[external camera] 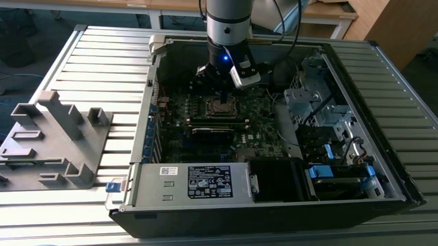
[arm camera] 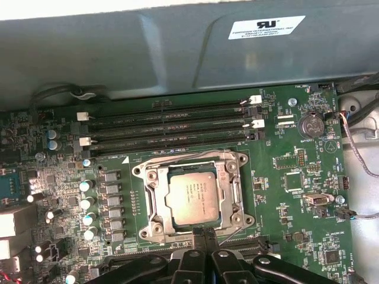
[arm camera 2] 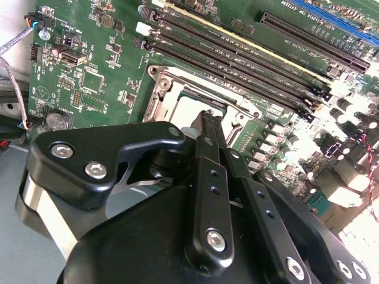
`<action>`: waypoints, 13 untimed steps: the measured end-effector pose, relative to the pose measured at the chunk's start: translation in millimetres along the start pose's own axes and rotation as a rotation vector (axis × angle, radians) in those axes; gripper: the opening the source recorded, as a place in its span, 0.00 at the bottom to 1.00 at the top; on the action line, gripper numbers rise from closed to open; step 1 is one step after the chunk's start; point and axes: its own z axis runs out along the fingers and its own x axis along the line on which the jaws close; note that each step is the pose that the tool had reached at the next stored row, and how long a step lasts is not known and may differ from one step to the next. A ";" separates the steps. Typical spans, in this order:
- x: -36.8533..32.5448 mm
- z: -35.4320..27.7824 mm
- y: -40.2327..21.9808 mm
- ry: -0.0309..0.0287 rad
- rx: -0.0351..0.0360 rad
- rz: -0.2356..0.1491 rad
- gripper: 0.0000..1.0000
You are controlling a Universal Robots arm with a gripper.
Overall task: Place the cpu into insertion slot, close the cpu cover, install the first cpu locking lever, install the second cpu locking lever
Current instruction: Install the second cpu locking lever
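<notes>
One arm: the gripper (external camera: 220, 93) hangs inside the open computer case (external camera: 383, 169), low over the motherboard (external camera: 257, 110).
Fingers: fingers (arm camera: 204, 239) pressed together, nothing between them, tips at the socket's 6 o'clock edge in the first wrist view.
CPU: cpu (arm camera: 192, 198) lies flat in the insertion slot (arm camera: 155, 228).
Cover: cpu cover (arm camera: 237, 192) is down, framing the chip.
Lever: a thin locking lever (arm camera: 232, 232) sticks out beside the fingertips.
Memory: memory slots (arm camera: 172, 127) at 12 o'clock from the socket.

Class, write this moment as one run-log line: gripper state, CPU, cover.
gripper: shut, empty, at socket edge | small grey-bronze square cpu: seated in slot | silvery metal frame cpu cover: closed
</notes>
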 end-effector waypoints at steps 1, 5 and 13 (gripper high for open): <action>0.0 0.0 0.0 0.0000 0.0000 0.000 0.11; -0.1 -0.1 -0.5 0.0001 0.0002 0.000 0.11; -0.9 0.1 -7.6 0.0000 0.0001 0.000 0.11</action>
